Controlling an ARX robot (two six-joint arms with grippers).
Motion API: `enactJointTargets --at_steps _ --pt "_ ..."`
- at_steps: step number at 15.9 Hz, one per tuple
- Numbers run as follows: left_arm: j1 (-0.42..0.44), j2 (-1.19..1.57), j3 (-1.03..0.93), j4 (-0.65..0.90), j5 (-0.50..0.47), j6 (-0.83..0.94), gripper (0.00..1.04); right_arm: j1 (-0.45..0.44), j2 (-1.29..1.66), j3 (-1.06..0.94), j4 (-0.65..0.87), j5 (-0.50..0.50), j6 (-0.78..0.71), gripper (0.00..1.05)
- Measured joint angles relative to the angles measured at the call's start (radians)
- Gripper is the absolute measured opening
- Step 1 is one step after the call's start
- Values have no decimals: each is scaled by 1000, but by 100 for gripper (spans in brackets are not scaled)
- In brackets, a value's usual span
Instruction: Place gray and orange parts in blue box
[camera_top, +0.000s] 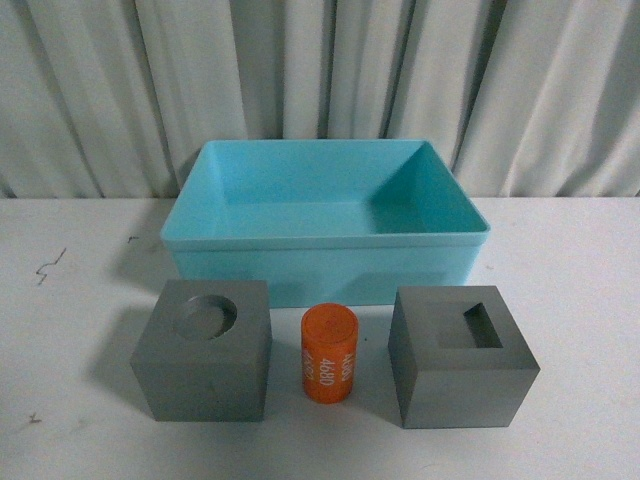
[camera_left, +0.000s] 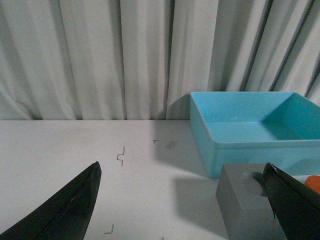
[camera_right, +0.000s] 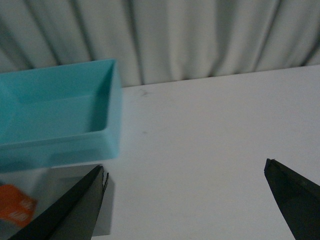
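Observation:
In the front view the blue box (camera_top: 325, 238) stands empty at the back of the white table. Before it, in a row, sit a gray cube with a round recess (camera_top: 205, 350), an orange cylinder (camera_top: 329, 353) with white numerals, and a gray cube with a square recess (camera_top: 460, 357). Neither arm shows in that view. My left gripper (camera_left: 182, 172) is open over bare table, the round-recess cube (camera_left: 245, 205) just inside one finger, the blue box (camera_left: 255, 131) beyond. My right gripper (camera_right: 185, 172) is open over bare table, with the blue box (camera_right: 60, 117), a gray cube (camera_right: 35, 187) and the orange cylinder (camera_right: 15, 210) off to one side.
A pale pleated curtain (camera_top: 320, 80) hangs behind the table. Small dark scratch marks (camera_top: 48, 265) lie on the table's left part. Bare table surface stretches to either side of the row of parts.

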Motion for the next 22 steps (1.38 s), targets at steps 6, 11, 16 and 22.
enactJointTargets --at_steps 6,11,16,22 --pt "0 0 0 0 0 0 98 116 311 120 1 -46 -57 98" --pt "0 0 0 0 0 0 98 190 467 186 2 -30 -39 98" --pt "0 0 0 0 0 0 98 341 762 285 -18 76 61 98" --pt "0 0 0 0 0 0 98 353 977 381 -8 97 168 36"
